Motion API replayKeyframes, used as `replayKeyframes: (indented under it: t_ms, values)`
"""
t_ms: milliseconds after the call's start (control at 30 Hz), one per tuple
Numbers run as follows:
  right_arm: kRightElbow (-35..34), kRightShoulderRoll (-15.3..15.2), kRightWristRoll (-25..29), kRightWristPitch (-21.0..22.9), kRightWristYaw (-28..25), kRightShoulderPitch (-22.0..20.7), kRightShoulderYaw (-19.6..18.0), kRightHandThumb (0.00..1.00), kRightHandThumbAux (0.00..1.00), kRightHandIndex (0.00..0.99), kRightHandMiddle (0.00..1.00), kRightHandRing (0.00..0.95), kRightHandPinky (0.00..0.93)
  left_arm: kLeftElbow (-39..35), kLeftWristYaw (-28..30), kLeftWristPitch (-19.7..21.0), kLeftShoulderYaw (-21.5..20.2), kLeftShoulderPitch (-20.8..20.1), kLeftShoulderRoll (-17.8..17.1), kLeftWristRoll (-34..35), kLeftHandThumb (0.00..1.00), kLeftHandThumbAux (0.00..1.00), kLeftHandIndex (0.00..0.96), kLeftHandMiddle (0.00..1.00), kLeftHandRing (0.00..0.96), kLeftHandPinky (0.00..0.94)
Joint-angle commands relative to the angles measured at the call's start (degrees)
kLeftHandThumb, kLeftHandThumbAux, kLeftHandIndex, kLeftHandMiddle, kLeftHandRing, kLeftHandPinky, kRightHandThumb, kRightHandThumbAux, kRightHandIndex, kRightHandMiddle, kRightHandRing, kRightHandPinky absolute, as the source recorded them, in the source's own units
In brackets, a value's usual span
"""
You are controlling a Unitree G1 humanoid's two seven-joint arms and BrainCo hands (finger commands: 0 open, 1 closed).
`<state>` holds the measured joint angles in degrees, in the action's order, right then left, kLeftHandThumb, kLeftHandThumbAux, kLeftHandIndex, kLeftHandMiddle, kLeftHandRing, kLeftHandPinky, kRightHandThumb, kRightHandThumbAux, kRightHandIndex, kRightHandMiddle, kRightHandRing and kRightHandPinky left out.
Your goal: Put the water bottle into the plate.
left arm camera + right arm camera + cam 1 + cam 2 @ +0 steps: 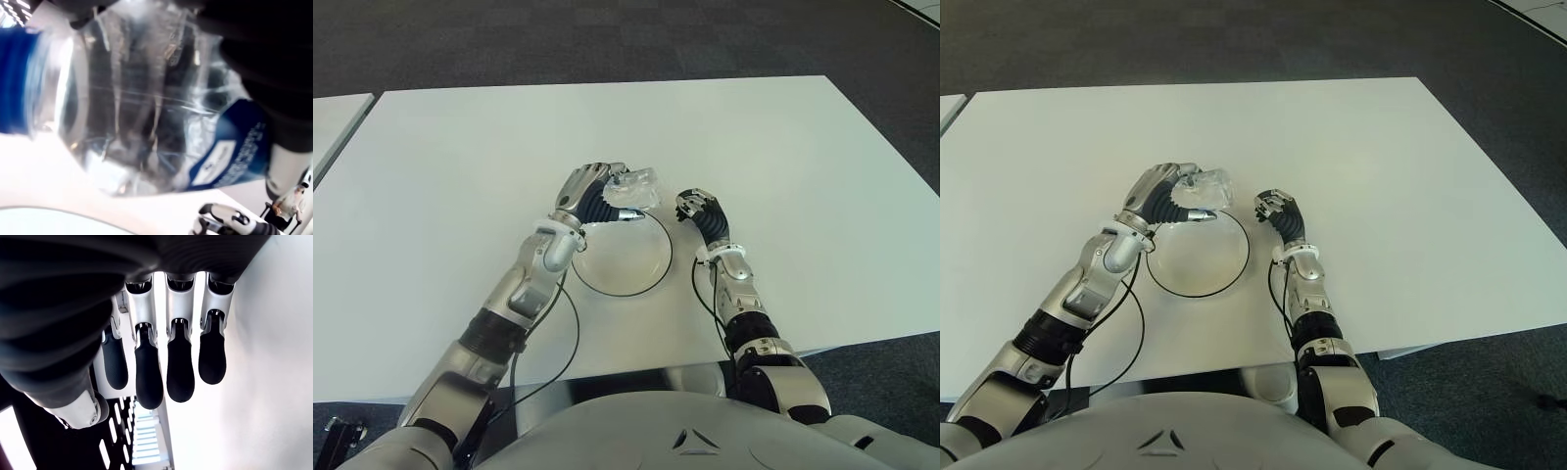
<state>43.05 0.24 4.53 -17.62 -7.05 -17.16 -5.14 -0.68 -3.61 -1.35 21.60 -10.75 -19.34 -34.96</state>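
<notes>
A clear plastic water bottle [636,189] with a blue cap and blue label [230,156] is held in my left hand [592,196], whose fingers are curled around it. The bottle hangs tilted over the far rim of a clear round plate [658,274] with a dark edge, on the white table [460,157]. My right hand [697,209] shows just right of the plate, fingers [181,367] relaxed and holding nothing.
The white table stretches wide on all sides of the plate. A second white table's corner [333,117] shows at the far left. Dark carpet [607,39] lies beyond the table. A black cable [570,343] runs along my left forearm.
</notes>
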Motion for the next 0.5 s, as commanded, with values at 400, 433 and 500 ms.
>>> replayKeyframes:
  t_ms: [400, 433, 500]
  values:
    - [2.86, 0.53, 0.6, 4.74, -0.15, 4.32, -0.24, 0.703, 0.73, 0.433, 0.632, 0.613, 0.593, 14.78, 1.9, -7.48, 8.37, 2.89, 2.44, -2.16, 0.851, 0.669, 0.396, 0.53, 0.836, 0.8]
    - [2.84, 0.55, 0.6, 4.76, -0.13, 4.34, -0.25, 0.703, 0.73, 0.433, 0.632, 0.612, 0.591, 17.36, 1.55, -8.39, 9.04, 2.59, 2.92, -2.27, 0.851, 0.669, 0.396, 0.53, 0.835, 0.799]
    - [2.73, 0.6, 0.58, 4.89, -0.03, 4.38, -0.24, 0.703, 0.73, 0.433, 0.63, 0.61, 0.587, 20.74, 1.2, -9.72, 9.79, 2.26, 3.58, -2.43, 0.851, 0.669, 0.396, 0.53, 0.835, 0.797]
